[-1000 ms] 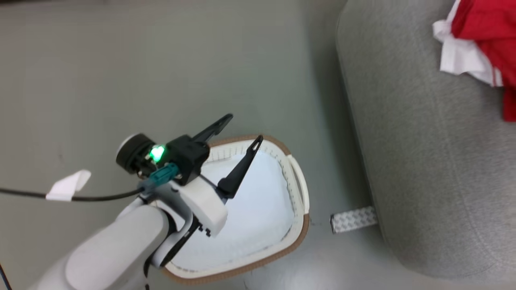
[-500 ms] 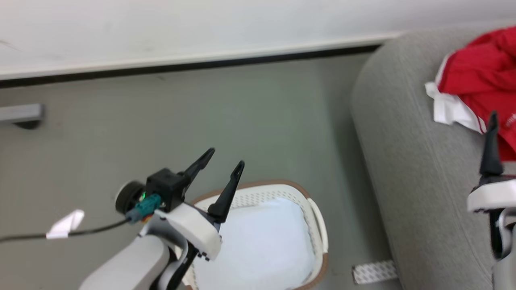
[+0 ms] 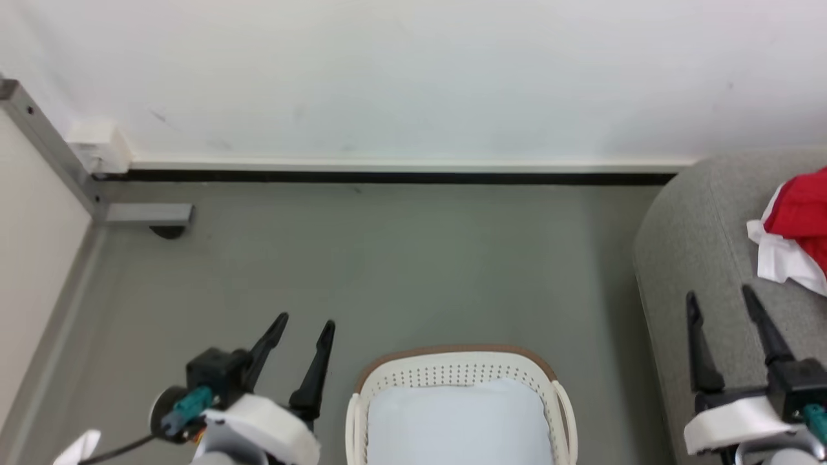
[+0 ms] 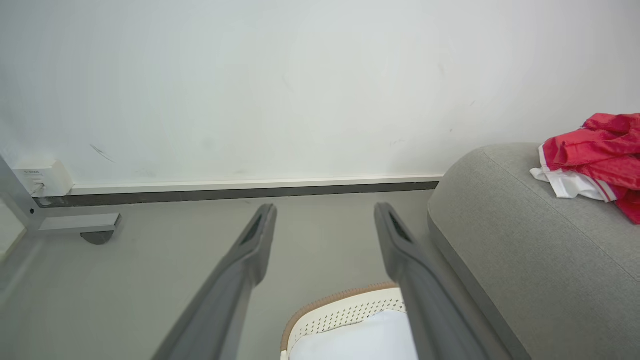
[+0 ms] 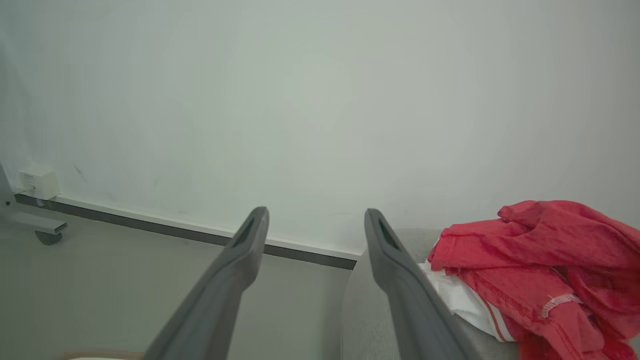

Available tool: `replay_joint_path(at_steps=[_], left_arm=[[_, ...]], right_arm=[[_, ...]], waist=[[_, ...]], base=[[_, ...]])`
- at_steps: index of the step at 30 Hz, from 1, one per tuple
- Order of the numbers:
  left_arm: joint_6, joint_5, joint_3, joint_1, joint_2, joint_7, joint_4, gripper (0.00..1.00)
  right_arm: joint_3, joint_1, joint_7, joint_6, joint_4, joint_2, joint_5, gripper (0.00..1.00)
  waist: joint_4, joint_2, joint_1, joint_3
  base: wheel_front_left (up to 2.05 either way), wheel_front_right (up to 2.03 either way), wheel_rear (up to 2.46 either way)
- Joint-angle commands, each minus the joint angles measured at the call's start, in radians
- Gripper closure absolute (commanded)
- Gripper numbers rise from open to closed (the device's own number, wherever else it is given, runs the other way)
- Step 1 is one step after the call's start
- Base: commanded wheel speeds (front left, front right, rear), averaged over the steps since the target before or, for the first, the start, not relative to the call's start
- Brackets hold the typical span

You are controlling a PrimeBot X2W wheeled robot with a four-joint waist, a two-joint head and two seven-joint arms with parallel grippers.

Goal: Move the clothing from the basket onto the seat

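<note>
Clothing (image 3: 801,213) lies on sofa (image 3: 698,245) in head view, basket (image 3: 452,371) shows a white pad (image 3: 459,420), left pincer (image 3: 305,321) and right pincer (image 3: 718,292) open, empty. Left wrist view: it sits near sofa's arm, might slide off. Right wrist view: nearby fingers (image 5: 400,280) could snag it.

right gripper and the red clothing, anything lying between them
Nothing but bare grey upholstery of the seat. The head view shows the open right gripper stopping short of the clothing, with a clear gap.
</note>
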Motion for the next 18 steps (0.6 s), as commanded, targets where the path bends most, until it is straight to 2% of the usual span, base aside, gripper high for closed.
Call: replay_joint_path(at_steps=[1, 6, 18], left_arm=[[-0.008, 0.033, 0.039, 0.059, -0.008, -0.002, -0.004, 0.0], [-0.043, 0.098, 0.134, 0.157, -0.041, -0.002, 0.007, 0.0], [-0.131, 0.214, 0.302, 0.262, -0.133, -0.002, 0.053, 0.0]], right_arm=[[0.017, 0.04, 0.001, -0.003, 0.0, -0.004, 0.018, 0.0], [0.059, 0.096, 0.001, -0.003, 0.023, -0.004, 0.059, 0.0], [0.096, 0.135, 0.001, -0.003, 0.051, -0.004, 0.1, 0.0]], waist=[[0.024, 0.0, 0.0002, -0.043], [0.018, 0.0, 0.0002, -0.071], [-0.02, 0.0, 0.0002, -0.094]], base=[[0.0, 0.0, 0.0], [0.0, 0.0, 0.0], [0.0, 0.0, 0.0]])
